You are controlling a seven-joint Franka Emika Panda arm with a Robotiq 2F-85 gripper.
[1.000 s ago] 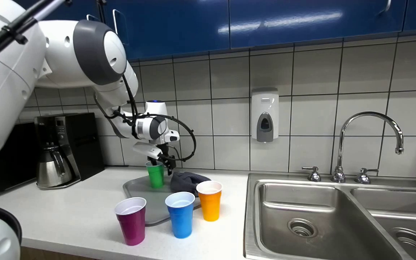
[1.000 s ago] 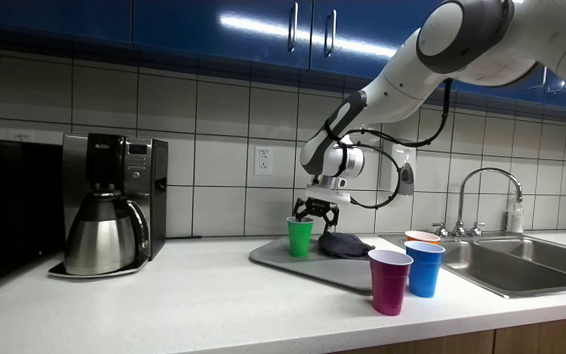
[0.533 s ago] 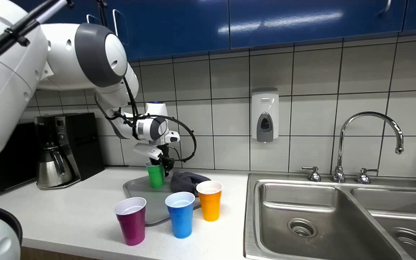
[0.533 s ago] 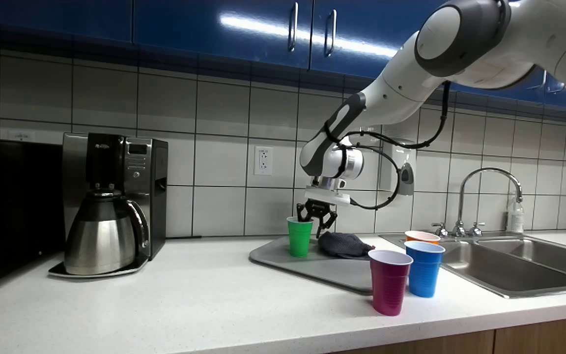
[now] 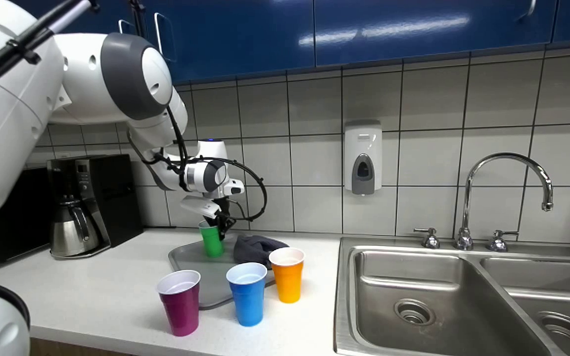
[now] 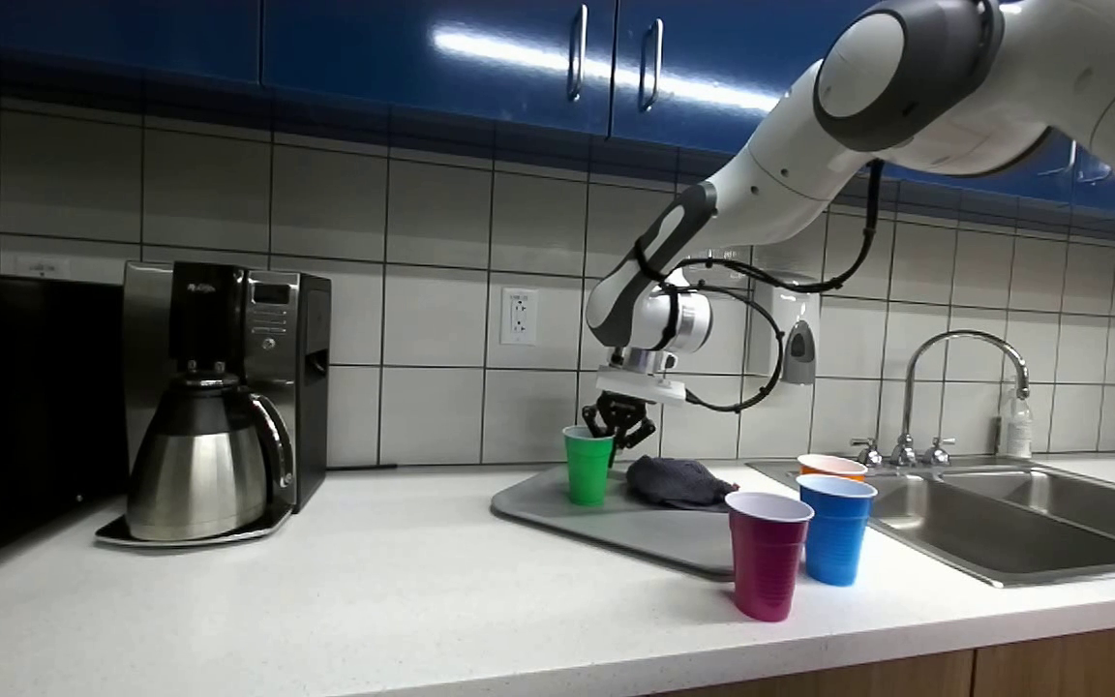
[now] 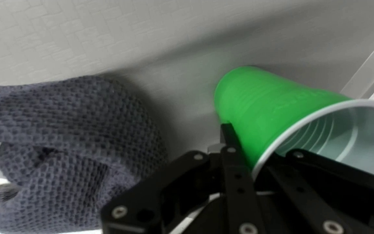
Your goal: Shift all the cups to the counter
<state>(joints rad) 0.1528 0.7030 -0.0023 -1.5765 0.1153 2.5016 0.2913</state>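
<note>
The green cup (image 7: 261, 100) looks smooth plastic, the dark cloth (image 7: 73, 143) rough.

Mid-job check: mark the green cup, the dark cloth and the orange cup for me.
Green cup (image 7: 281, 105): wrist view, on its outer side wall.
Dark cloth (image 7: 81, 141): wrist view, on its folds, near the middle.
Orange cup (image 5: 288, 279): in an exterior view, on its outer side wall.

Between your black fingers (image 7: 235, 162) runs the white rim of the green cup (image 7: 271, 100), whose pale inside shows rings. Just beside the fingers, the dark grey cloth (image 7: 76, 126) has a dimpled pattern; below them, the grey tray (image 7: 44, 42) has a woven-look one. Well apart from them, your magenta cup (image 5: 183, 309), blue cup (image 5: 248, 300) and orange cup (image 5: 289, 281) are pale inside, the counter (image 6: 345, 600) off-white.
</note>
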